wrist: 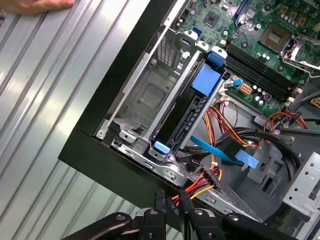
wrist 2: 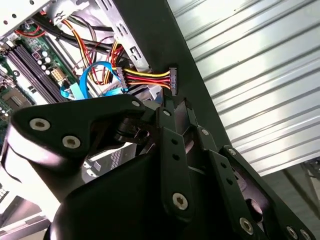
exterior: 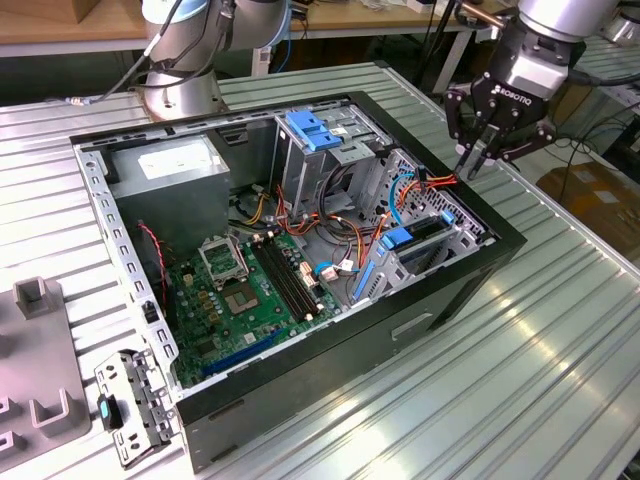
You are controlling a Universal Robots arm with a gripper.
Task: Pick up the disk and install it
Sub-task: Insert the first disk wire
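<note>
The disk (wrist: 182, 112) stands on edge in the drive cage at the open computer case's rim. Blue carrier tabs show at both its ends and its label face is hidden. In the exterior view the disk (exterior: 420, 230) sits at the case's right side. My gripper (exterior: 470, 165) hangs just above and outside that rim with its fingers slightly open and nothing visibly between them. In both wrist views the gripper (wrist 2: 175, 105) (wrist: 172, 200) is right beside a black power connector (wrist 2: 172, 80) on yellow, red and black wires. An empty bay (wrist: 142, 95) lies next to the disk.
The black case (exterior: 450, 290) lies open on a ribbed aluminium table (exterior: 560, 380). Inside are a grey power supply (exterior: 170, 165), a green motherboard (exterior: 250, 290), a light-blue latch (exterior: 315, 130) and loose cables. A grey fixture (exterior: 35, 370) and a metal bracket (exterior: 130, 405) lie at the exterior view's left. A hand (wrist: 35, 5) rests on the table.
</note>
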